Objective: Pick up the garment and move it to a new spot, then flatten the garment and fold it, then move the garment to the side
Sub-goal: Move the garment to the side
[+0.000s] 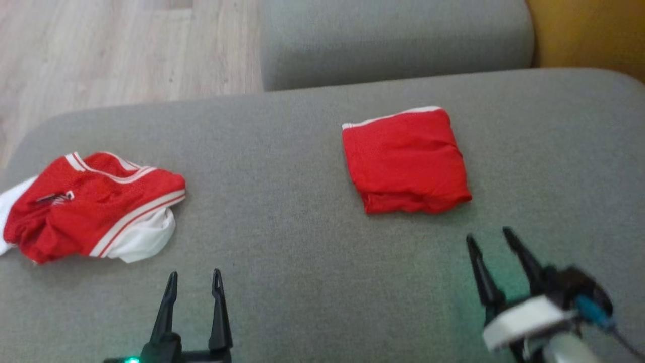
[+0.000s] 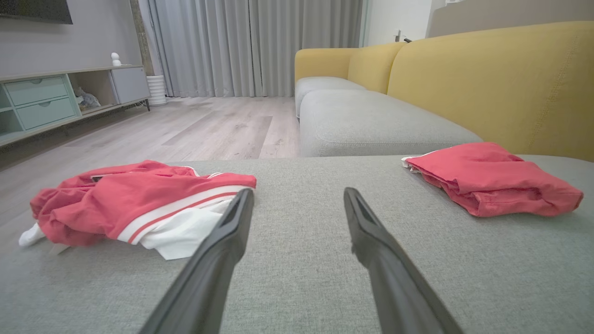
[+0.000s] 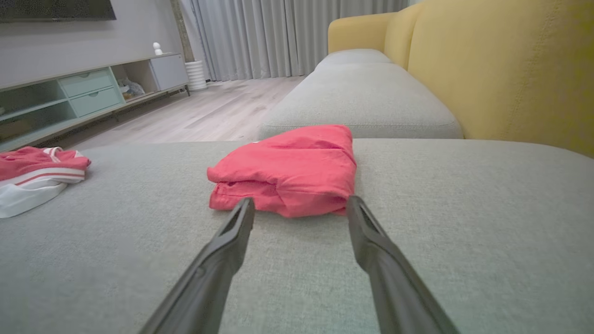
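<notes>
Both hands stand open and empty: the folded garment (image 1: 405, 161) lies just ahead of the right hand (image 1: 488, 234), the crumpled garment (image 1: 90, 206) ahead-left of the left hand (image 1: 195, 273)

Folded red garment (image 1: 405, 161) (white-trimmed far edge), well right of crumpled red-and-white garment (image 1: 93, 206)

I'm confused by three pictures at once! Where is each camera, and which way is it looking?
Head view: up on the robot's head, looking down at the grey cushion; left gripper and right gripper poke up, both open.
Left wrist view: low on the left arm, looking along its fingers past the crumpled red-and-white garment to floor and curtains.
Right wrist view: low on the right arm, fingers pointing at the folded red garment.
Shared: both garments show in all three views.
</notes>
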### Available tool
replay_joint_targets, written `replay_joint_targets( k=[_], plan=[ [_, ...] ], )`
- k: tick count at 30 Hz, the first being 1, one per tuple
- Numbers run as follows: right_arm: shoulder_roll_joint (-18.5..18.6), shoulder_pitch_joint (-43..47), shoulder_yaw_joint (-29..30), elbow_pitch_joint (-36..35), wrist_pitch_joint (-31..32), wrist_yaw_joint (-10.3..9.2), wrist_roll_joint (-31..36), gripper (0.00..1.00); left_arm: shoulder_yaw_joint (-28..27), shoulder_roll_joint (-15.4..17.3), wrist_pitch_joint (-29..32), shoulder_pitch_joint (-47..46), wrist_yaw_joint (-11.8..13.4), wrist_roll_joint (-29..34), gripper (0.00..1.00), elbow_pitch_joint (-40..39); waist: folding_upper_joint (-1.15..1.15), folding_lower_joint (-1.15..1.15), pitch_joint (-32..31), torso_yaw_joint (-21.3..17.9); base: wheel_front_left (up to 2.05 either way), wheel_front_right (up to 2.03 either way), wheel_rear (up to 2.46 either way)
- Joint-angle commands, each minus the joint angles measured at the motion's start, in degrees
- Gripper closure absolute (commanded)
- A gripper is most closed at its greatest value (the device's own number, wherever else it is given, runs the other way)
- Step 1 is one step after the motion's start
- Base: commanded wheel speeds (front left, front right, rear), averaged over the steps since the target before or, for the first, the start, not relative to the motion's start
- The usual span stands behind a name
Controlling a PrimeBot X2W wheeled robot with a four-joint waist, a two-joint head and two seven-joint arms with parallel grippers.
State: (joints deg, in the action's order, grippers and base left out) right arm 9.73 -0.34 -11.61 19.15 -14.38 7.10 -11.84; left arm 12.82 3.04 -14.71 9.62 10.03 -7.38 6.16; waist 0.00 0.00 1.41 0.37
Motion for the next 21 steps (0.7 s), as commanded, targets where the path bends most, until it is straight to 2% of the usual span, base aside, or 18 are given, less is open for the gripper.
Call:
replay_joint_targets(
  k=[1, 8, 14, 21],
  plan=[
    [0.85, -4.63, -0.80, -1.34, -0.62, 0.39, -0.44, 0.00, -1.50, -0.16, -0.29, -3.37, 0.01, 0.60, 0.00, -2.05, 0.00, 0.00, 1.99, -0.13, 0.00, 0.00, 0.00],
    [3.62, -20.62, -0.38, 10.33, 0.20, 0.39, -4.29, 0.00, 0.55, -0.16, -0.29, -8.73, 0.43, 0.98, 0.00, -3.20, 0.00, 0.00, 9.43, 1.12, 0.00, 0.00, 0.00],
    [6.88, -31.20, -2.98, 20.26, 8.10, 0.39, -10.49, 0.00, 3.13, -0.16, -0.29, -11.56, 1.17, 0.31, 0.00, -3.45, 0.00, 0.00, 12.41, 2.98, 0.00, 0.00, 0.00],
    [8.80, -36.52, -9.83, 25.73, 14.75, 0.39, -21.32, 0.00, 4.90, -0.16, -0.29, -13.72, 1.96, -0.38, 0.00, -3.15, 0.00, 0.00, 14.90, 4.32, 0.00, 0.00, 0.00]
  ],
)
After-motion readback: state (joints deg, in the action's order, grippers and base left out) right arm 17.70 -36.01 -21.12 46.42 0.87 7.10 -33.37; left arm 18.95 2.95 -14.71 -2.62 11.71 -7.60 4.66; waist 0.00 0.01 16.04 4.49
